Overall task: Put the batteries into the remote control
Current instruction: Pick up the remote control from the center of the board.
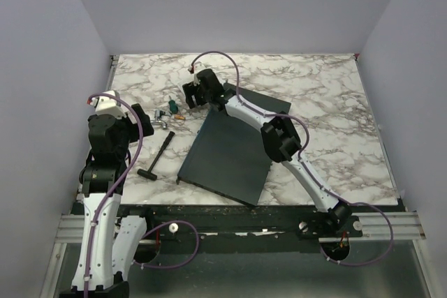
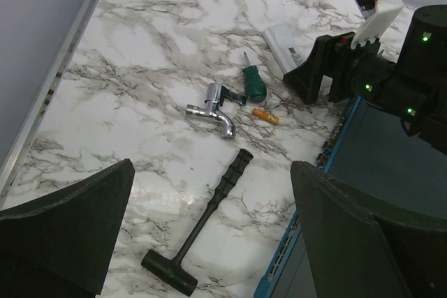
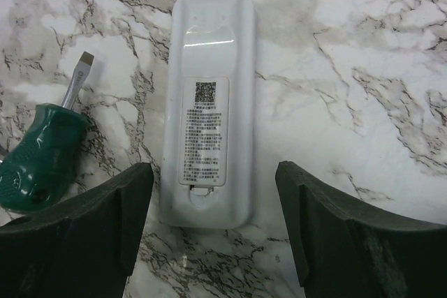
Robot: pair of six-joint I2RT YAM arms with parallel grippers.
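The white remote control (image 3: 207, 109) lies back-up on the marble, its labelled cover panel in place. My right gripper (image 3: 215, 235) hovers open just over its near end, one finger on each side and neither touching it. In the left wrist view the remote control (image 2: 283, 45) shows partly behind the right gripper (image 2: 328, 68). One orange battery (image 2: 265, 116) lies on the marble to the right of the tap, small in the top view (image 1: 179, 116). My left gripper (image 2: 209, 242) stands open and empty above the hammer, at the table's left (image 1: 143, 120).
A green-handled screwdriver (image 3: 42, 155) lies just left of the remote. A chrome tap (image 2: 213, 106) and a black hammer (image 2: 206, 221) lie near the left gripper. A large dark grey slab (image 1: 234, 144) with a blue edge covers the table's middle under the right arm.
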